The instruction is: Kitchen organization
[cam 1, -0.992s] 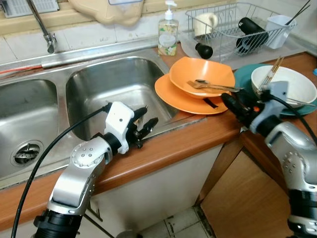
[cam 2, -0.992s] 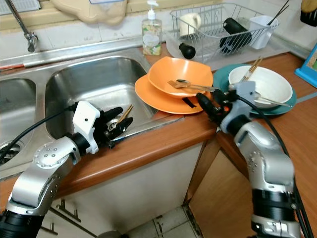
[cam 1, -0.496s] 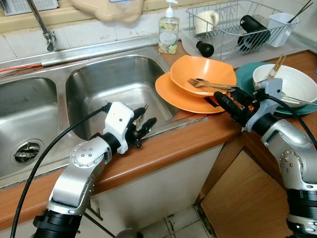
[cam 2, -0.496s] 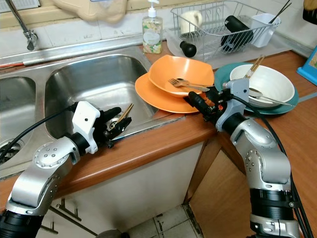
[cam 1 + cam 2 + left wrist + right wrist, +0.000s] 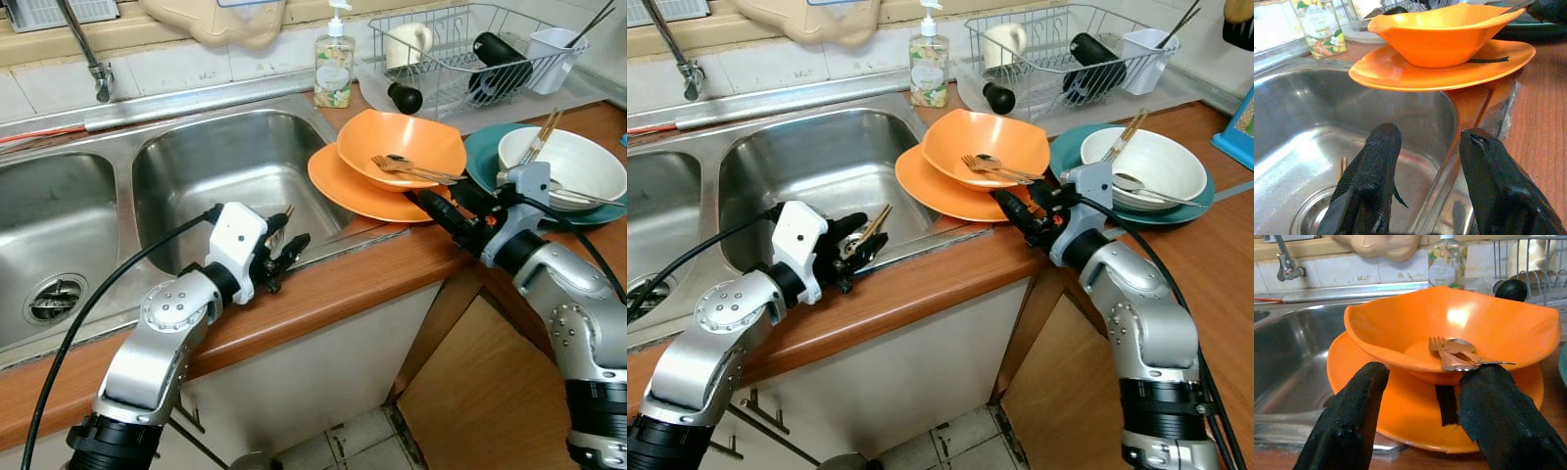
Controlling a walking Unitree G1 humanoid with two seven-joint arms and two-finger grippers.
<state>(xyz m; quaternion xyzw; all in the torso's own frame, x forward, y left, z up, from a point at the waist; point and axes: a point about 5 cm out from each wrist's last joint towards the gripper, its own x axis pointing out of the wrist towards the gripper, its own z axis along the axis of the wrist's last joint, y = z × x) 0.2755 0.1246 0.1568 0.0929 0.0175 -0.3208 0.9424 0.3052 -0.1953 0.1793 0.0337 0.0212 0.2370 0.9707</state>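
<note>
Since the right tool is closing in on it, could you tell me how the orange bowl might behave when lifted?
The orange bowl looks like smooth, glossy plastic, so probably light, rigid and somewhat slippery. The fork and spoon lying loose inside would likely slide or clatter if it tilts. It sits unattached on the orange plate, so a push may skate it.

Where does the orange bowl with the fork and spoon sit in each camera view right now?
Left eye view: orange bowl, upper middle, on the orange plate.
Right eye view: upper middle.
Left wrist view: top, beyond the open left pincer.
Right wrist view: centre, beyond the right pincer's fingertips.
Shared landmark: soap bottle.
</note>
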